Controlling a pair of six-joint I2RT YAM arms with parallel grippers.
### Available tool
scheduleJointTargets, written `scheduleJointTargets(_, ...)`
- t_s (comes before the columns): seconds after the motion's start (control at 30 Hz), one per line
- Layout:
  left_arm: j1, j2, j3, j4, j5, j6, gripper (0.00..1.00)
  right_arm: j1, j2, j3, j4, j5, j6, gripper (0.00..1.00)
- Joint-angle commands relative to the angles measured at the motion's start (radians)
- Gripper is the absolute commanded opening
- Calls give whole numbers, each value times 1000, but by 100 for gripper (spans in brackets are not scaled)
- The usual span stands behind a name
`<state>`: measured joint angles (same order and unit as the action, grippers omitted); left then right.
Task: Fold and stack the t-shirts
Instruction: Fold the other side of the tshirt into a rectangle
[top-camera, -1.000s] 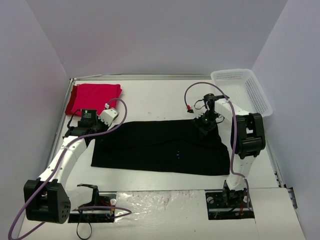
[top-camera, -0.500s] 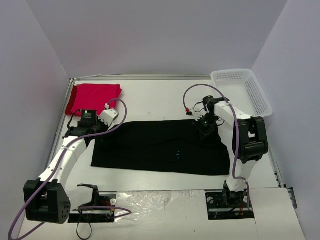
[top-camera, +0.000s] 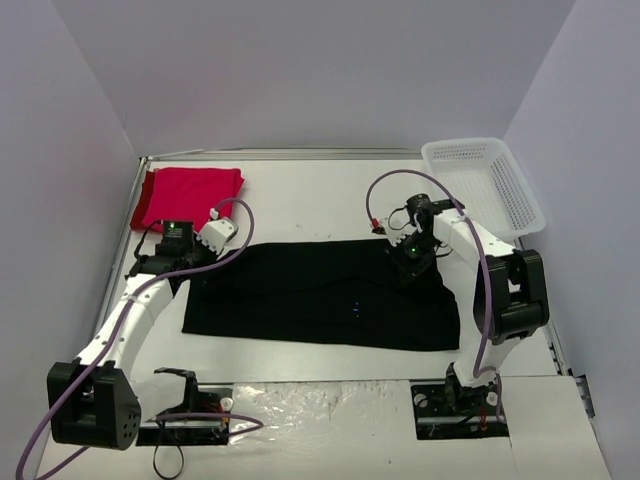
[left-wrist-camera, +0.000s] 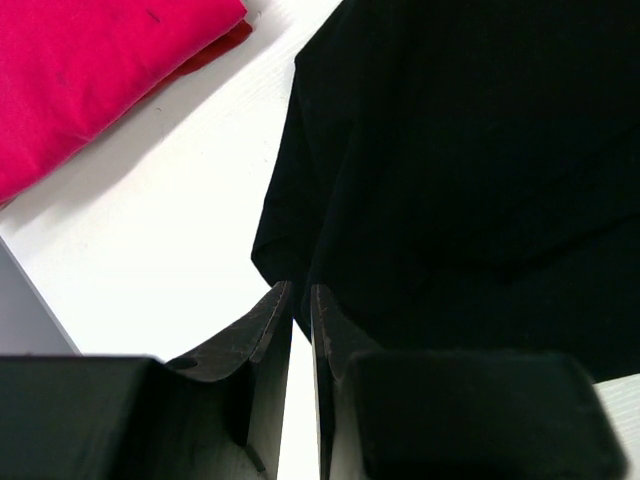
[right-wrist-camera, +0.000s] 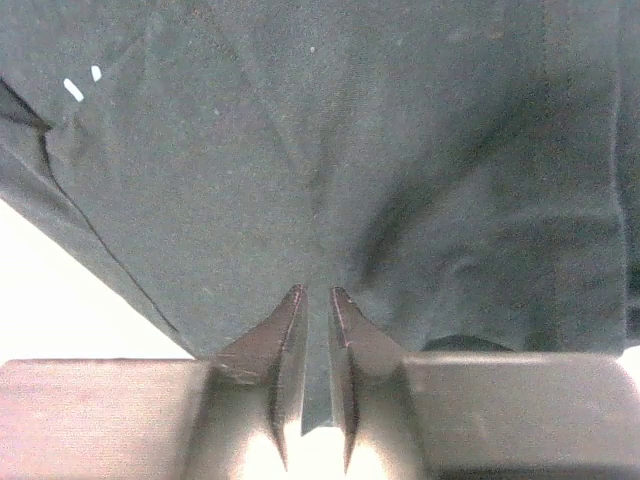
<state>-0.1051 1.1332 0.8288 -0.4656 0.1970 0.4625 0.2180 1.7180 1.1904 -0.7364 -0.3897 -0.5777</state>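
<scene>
The black t-shirt (top-camera: 320, 295) lies spread flat across the middle of the table, with its tiny blue mark (top-camera: 356, 309) facing up. The red t-shirt (top-camera: 190, 195) lies folded at the back left. My left gripper (top-camera: 193, 268) is at the black shirt's far left corner. In the left wrist view the gripper (left-wrist-camera: 300, 292) is slightly open above the edge of the black t-shirt (left-wrist-camera: 470, 150), and the red t-shirt (left-wrist-camera: 90, 70) shows at the top left. My right gripper (top-camera: 411, 256) is at the shirt's far right part. In the right wrist view the gripper (right-wrist-camera: 317, 298) is slightly open over the black t-shirt (right-wrist-camera: 350, 150).
A white mesh basket (top-camera: 485, 180) stands at the back right corner, beside the right arm. Grey walls close in the table on three sides. The arm bases and cables sit at the near edge.
The right arm's elbow has swung right and toward the near edge. The black shirt's right edge has not moved. The left arm has barely moved.
</scene>
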Motion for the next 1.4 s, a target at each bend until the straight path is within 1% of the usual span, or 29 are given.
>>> scheduleJointTargets(0.0, 4, -30, 1, -1, 18, -15, 13, 9, -38, -15, -57, 5, -1, 26)
scheduleJointTargets(0.07, 5, -30, 1, 1, 18, -16, 13, 9, -31, -12, -52, 9, -5, 36)
scheduleJointTargets(0.1, 4, -30, -2, 2, 16, -16, 13, 9, -18, -9, -47, 8, -2, 38)
scheduleJointTargets(0.17, 5, -30, -5, 4, 15, -15, 13, 11, -3, 9, -32, 14, -2, 46)
scheduleJointTargets(0.23, 4, -30, -8, 7, 13, -15, 13, 9, 26, 32, -20, 15, -2, 55)
scheduleJointTargets(0.27, 4, -32, -10, 7, 13, -16, 13, 9, 40, 69, -20, 14, -4, 59)
scheduleJointTargets(0.3, 5, -32, -10, 8, 12, -15, 13, 9, 60, 86, -17, 14, -7, 69)
scheduleJointTargets(0.33, 5, -33, -11, 8, 12, -13, 13, 9, 69, 104, -14, 8, -10, 96)
scheduleJointTargets(0.37, 5, -36, -11, 8, 7, -13, 13, 9, 77, 145, -15, 0, -10, 100)
scheduleJointTargets(0.6, 5, -43, -20, 8, -16, -5, 16, 4, 127, 265, -49, -237, -17, 100)
scheduleJointTargets(0.67, 7, -38, -16, 2, -19, -4, 17, 17, 106, 267, -47, -227, -1, 100)
scheduleJointTargets(0.7, 7, -38, -17, 1, -24, -4, 17, 38, 85, 258, 3, -198, 37, 100)
scheduleJointTargets(0.73, 7, -36, -17, 2, -27, -4, 17, 50, 54, 241, 56, -93, 85, 100)
scheduleJointTargets(0.77, 8, -36, -17, 2, -28, -4, 17, 69, -42, 212, 110, -15, 137, 100)
scheduleJointTargets(0.8, 11, -38, -20, 2, -30, -2, 17, 134, -102, 121, 261, 103, 159, 100)
scheduleJointTargets(0.83, 15, -38, -20, 4, -31, -4, 17, 168, -154, 76, 326, 284, 164, 100)
scheduleJointTargets(0.87, 16, -38, -22, 5, -31, -4, 17, 188, -213, 52, 357, 311, 171, 100)
scheduleJointTargets(0.93, 18, -36, -23, 7, -33, -2, 17, 185, -210, 70, 335, 289, 229, 100)
scheduleJointTargets(0.97, 19, -33, -23, 8, -30, -2, 17, 182, -210, 66, 319, 234, 239, 100)
scheduleJointTargets(1.0, 21, -33, -22, 10, -30, -1, 17, 146, -216, 43, 318, 142, 219, 100)
scheduleJointTargets(1.03, 21, -27, -20, 12, -30, -2, 17, 135, -219, 5, 309, 30, 196, 100)
scheduleJointTargets(1.07, 21, -23, -19, 7, -31, -1, 17, 130, -203, -1, 310, -30, 199, 100)
scheduleJointTargets(1.1, 21, -21, -17, 4, -31, -1, 17, 133, -184, 1, 277, -20, 165, 100)
scheduleJointTargets(1.17, 24, -21, -19, 5, -31, -2, 17, 153, -152, 2, 281, 82, 156, 99)
scheduleJointTargets(1.23, 24, -26, -23, 13, -36, 2, 17, 146, -124, 8, 285, 81, 125, 90)
scheduleJointTargets(1.27, 24, -27, -25, 13, -37, 1, 17, 146, -112, 14, 285, 81, 121, 90)
scheduleJointTargets(1.3, 25, -26, -25, 13, -37, 2, 17, 144, -95, 24, 281, 60, 116, 86)
scheduleJointTargets(1.37, 25, -23, -22, 7, -36, 1, 17, 144, -43, 44, 281, 69, 116, 84)
